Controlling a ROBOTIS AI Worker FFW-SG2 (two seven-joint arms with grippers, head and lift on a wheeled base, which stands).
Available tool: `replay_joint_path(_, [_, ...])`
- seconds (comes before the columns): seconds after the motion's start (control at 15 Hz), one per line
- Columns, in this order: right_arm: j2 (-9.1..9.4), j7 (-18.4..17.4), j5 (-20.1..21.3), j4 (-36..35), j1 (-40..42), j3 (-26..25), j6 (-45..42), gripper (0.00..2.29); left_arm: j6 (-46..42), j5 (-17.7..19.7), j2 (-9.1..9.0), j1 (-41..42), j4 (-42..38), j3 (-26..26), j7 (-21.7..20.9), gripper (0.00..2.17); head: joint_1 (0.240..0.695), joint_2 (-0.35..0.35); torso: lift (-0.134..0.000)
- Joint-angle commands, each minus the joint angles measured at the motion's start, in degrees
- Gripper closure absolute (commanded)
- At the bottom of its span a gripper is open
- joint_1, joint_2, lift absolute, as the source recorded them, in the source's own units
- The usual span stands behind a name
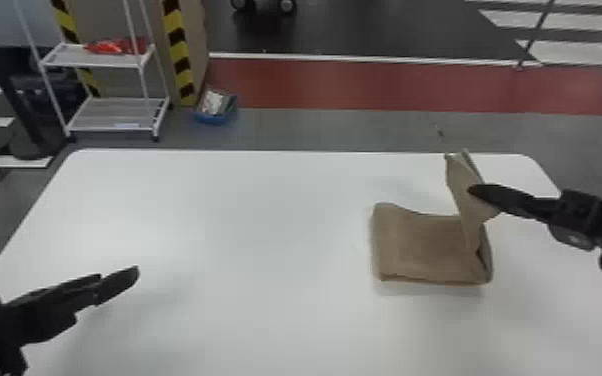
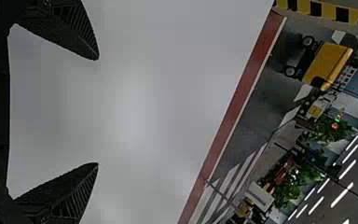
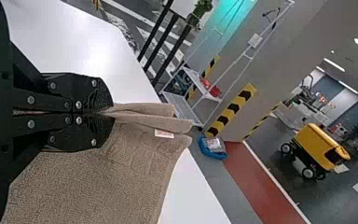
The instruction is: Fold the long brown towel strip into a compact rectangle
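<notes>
Over at the right of the head view, the brown towel (image 1: 425, 245) lies partly flat on the white table (image 1: 265, 250), its far right portion lifted up in folds, pinched between the closed fingers of the right gripper (image 1: 480, 192). At the lower left of that same view, the left gripper (image 1: 132, 280) hangs above the tabletop, its fingers spread wide with nothing between them.
</notes>
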Motion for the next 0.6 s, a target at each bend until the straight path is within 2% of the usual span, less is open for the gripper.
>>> replay_joint_path(0.0, [0.95, 0.0, 0.8, -0.9, 0.9, 2.9, -0.2, 1.65, 0.0, -0.2, 0.01, 0.0, 0.1, 0.0, 0.0, 0.07, 0.695, -0.024, -0.120])
replay_joint_path(0.53, [3.85, -0.3, 4.8, -1.0, 3.0, 11.0, -2.5, 1.65, -0.2, -0.1, -0.08, 0.3, 0.1, 0.4, -0.8, 0.07, 0.695, 0.061, -0.120])
